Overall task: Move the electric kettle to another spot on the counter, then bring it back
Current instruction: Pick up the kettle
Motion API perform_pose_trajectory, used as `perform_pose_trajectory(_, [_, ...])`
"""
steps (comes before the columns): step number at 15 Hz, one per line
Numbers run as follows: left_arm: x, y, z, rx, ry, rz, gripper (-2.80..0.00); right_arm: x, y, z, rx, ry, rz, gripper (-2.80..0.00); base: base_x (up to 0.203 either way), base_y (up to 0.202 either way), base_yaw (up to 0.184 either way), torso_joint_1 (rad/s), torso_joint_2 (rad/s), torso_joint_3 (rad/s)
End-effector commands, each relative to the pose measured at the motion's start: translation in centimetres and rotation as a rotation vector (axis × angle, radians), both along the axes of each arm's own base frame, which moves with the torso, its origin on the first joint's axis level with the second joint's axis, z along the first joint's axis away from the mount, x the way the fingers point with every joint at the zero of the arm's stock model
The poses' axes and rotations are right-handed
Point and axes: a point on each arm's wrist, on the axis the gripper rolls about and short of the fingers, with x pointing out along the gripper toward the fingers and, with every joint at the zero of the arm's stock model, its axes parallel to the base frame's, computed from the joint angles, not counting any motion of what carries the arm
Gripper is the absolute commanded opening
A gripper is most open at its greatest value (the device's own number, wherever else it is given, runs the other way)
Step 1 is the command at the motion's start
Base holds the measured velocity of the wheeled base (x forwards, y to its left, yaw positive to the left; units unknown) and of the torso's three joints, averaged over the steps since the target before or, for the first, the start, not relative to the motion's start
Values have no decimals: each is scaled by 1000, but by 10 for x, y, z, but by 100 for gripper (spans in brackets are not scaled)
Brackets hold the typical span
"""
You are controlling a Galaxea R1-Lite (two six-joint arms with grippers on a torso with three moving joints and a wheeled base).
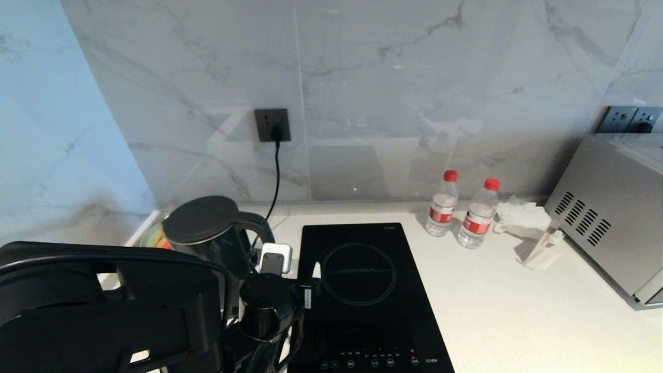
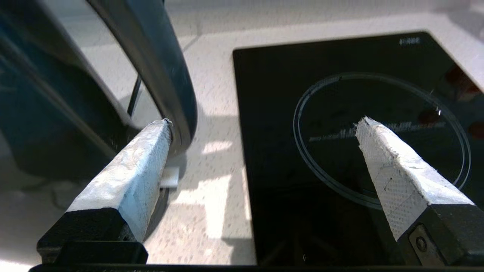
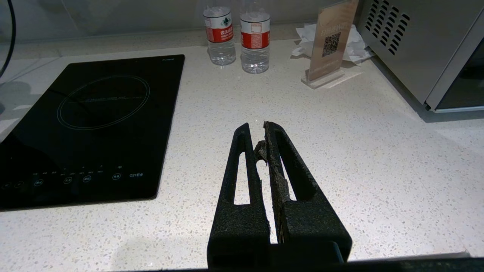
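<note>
Electric kettle [image 1: 207,228] stands on counter [image 1: 497,311] just left of the hob [image 1: 362,290]. Left gripper [image 2: 261,132] spread wide beside its handle [image 2: 162,68], grasping nothing. Right gripper [image 3: 261,138] clenched, empty, right of hob.

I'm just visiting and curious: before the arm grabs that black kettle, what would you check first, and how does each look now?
1. Left gripper jaws wide open: ok.
2. One finger beside the kettle handle, handle not yet between the jaws: not ok.
3. Electric kettle upright, lid on: ok.
4. Bare counter for a new spot: ok.
5. Right gripper shut, away from the kettle: ok.
6. Kettle full or empty: cannot tell.
</note>
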Motion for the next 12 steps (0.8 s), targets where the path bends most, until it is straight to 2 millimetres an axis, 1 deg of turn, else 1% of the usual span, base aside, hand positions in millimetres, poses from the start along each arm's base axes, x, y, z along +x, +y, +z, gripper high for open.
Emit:
perform_pose_trajectory(1, [6,-1,4,-22,-24,14,0,0,0,0,0,-1,0,-280,0,0,0,0,0,0])
perform_pose_trajectory(6, [29,6,9,-38,-50,69,0,0,0,0,0,0,0,-280,0,0,0,0,0,0])
perform_pose_trajectory(9, [31,9,4,-29,-39,82,0,0,0,0,0,0,0,-280,0,0,0,0,0,0])
perform_pose_trajectory(12, [39,10,10,-47,-62,98,0,0,0,0,0,0,0,-280,0,0,0,0,0,0])
